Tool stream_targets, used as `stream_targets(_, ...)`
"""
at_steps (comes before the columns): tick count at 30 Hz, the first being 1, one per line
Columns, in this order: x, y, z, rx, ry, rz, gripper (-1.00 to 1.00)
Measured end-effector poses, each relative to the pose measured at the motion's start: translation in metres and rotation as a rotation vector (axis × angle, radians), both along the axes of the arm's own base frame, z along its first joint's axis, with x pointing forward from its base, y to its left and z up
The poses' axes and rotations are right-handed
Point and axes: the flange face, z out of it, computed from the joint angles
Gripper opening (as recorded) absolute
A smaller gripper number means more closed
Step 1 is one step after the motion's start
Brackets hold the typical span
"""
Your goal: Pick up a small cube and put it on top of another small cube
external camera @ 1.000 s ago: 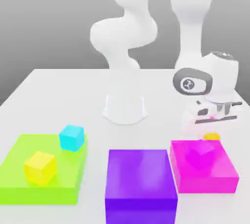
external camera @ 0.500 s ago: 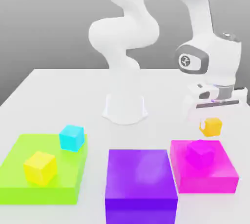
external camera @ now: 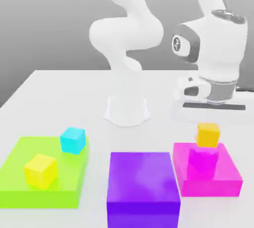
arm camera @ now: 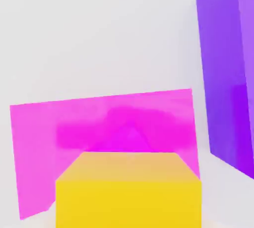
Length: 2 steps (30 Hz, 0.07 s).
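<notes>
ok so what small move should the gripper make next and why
Probably ease the small amber cube straight down slightly, then check its seating: it appears directly above the small magenta cube, though whether they touch is hard to tell.

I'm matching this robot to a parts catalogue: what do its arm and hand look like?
The arm is glossy white with rounded, smoothly swelling links and a flared base. Near the hand it has grey trim, including a dark grey surround with a small dark logo on a white disc. A grey collar joins it to the wide white gripper body, which carries a long dark stripe.
</notes>
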Motion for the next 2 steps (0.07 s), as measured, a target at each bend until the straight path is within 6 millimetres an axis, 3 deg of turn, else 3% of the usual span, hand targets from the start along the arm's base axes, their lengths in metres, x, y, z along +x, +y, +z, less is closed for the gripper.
stream_targets(2, 0.0000, 0.0000, 0.0000, 0.000, 0.000, 0.000, 1.00)
